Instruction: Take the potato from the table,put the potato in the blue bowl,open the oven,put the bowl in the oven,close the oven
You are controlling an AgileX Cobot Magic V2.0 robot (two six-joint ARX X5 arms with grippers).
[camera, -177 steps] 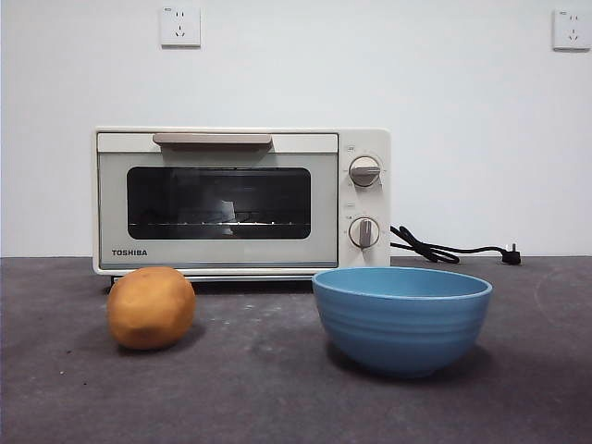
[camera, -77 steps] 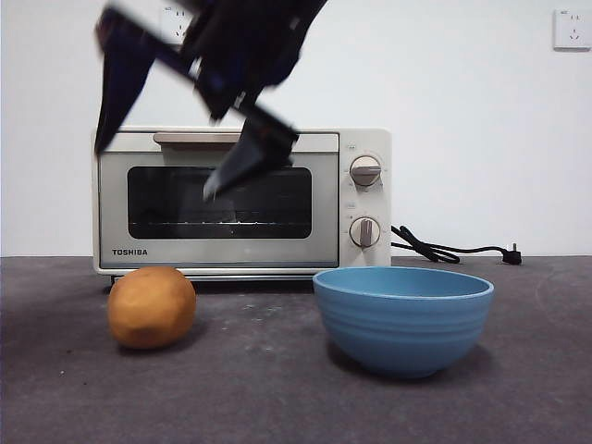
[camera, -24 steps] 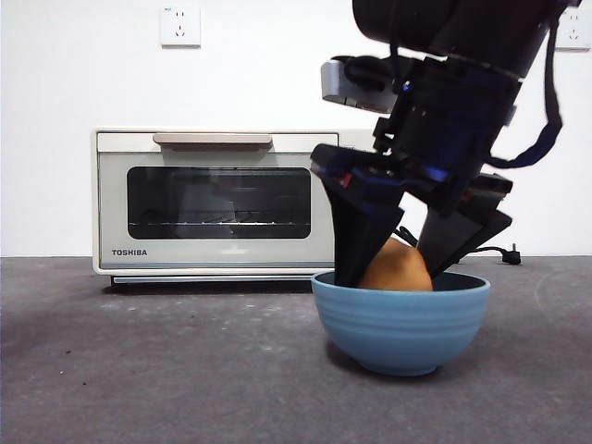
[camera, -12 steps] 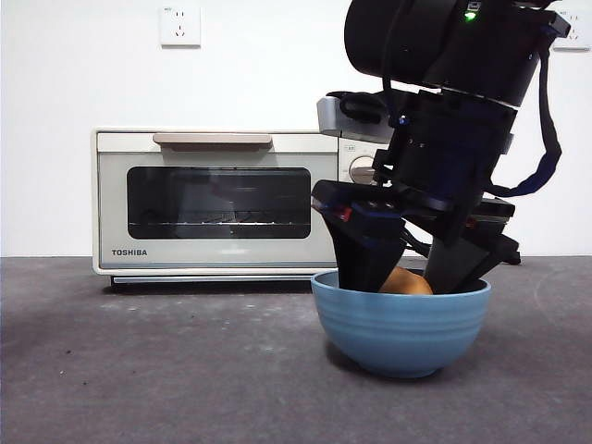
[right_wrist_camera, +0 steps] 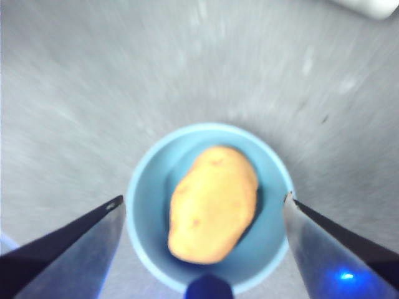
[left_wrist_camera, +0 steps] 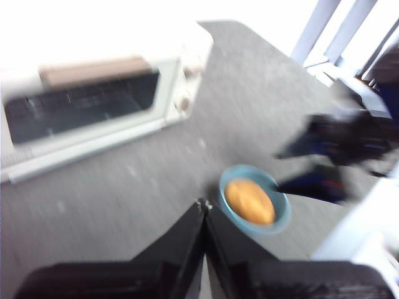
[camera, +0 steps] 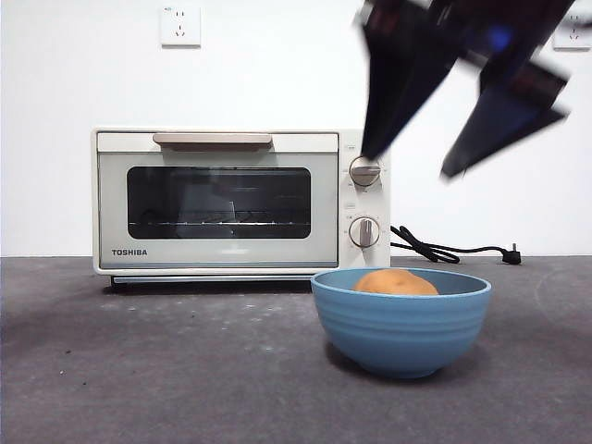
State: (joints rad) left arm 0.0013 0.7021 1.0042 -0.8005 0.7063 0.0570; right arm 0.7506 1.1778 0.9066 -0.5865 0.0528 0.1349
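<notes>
potato [camera: 396, 282] sits inside the blue bowl [camera: 400, 324], only its orange-brown top showing above the rim in my front view; from the right wrist camera i see it lying lengthwise across the bowl floor, free of any contact with the jaws. bowl stands upright on the table [camera: 166, 370], nearest thing to the front camera, right of centre. right gripper [camera: 460, 106] hangs directly above the bowl, clear of it, jaws spread wide and holding nothing; both jaws motion-blurred in the front view. left gripper [left_wrist_camera: 204, 208] is off to the side, looking down across the table at bowl and oven; its jaws are pressed together, nothing between them. the right arm shows as a dark blur beside the bowl in that wrist view. behind the bowl, the oven [camera: 240, 202] stands against the wall, door closed, bar handle at top, two knobs on its right side. black cord [camera: 453, 248] trails on the table to the right of the oven.
</notes>
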